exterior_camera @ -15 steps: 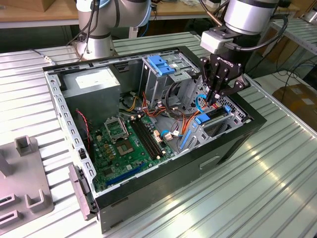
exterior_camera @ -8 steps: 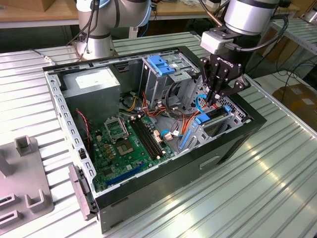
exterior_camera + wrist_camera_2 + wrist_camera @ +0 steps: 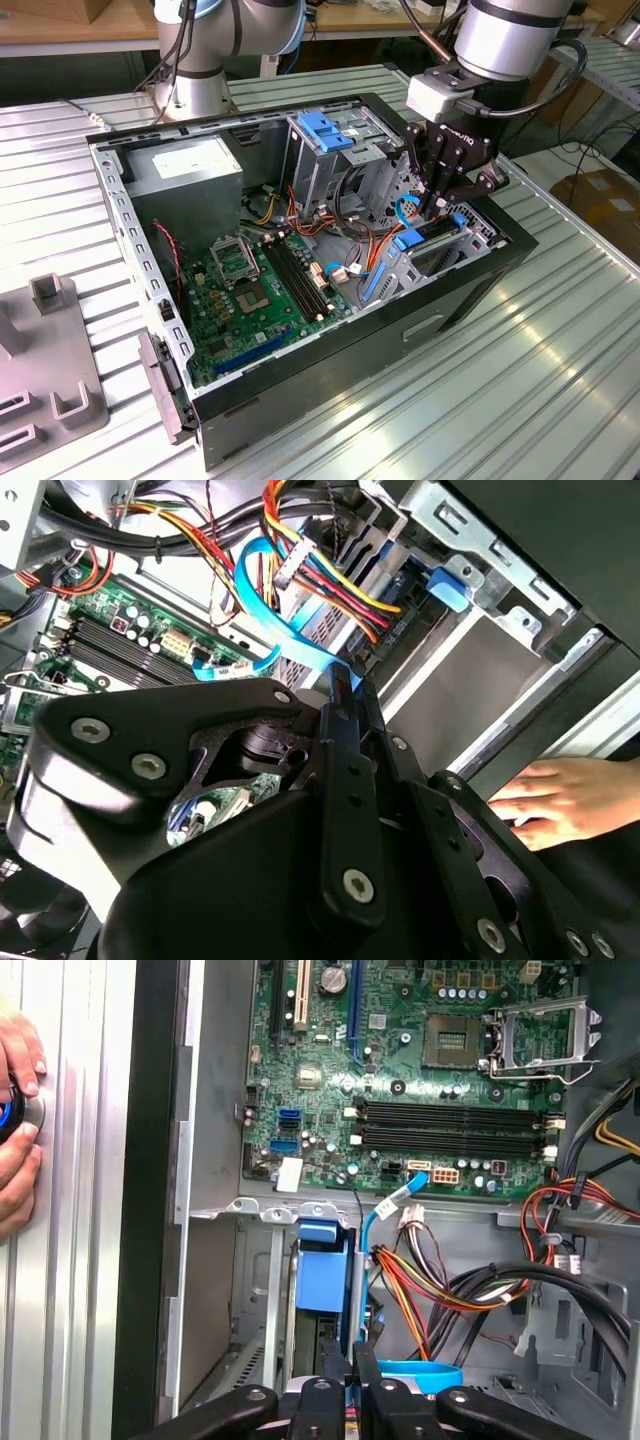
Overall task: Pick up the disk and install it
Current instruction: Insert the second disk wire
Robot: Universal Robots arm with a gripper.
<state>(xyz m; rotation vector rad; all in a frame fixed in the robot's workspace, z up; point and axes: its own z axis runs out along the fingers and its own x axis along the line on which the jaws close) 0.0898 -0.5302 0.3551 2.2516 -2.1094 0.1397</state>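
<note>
The disk [image 3: 410, 241] stands on edge in the drive bay at the open computer case's corner, on the exterior view's right. In the first wrist view its blue carrier frame [image 3: 322, 1280] sits down in the metal slot, with the dark body below it. My gripper [image 3: 432, 210] reaches down into the case over that bay. Its black fingers [image 3: 337, 1365] are drawn together on the blue cable beside the carrier. In the second wrist view a bit of blue shows at the tips of my gripper [image 3: 345, 685].
Motherboard [image 3: 250, 290] lies on the case floor; bundled cables [image 3: 450, 1290] run beside the bay. A grey power-supply box [image 3: 185, 165] and a blue latch [image 3: 325, 130] on the cage are further back. A person's hand [image 3: 15, 1110] rests outside the case wall. A grey fixture [image 3: 50, 360] stands on the exterior view's left.
</note>
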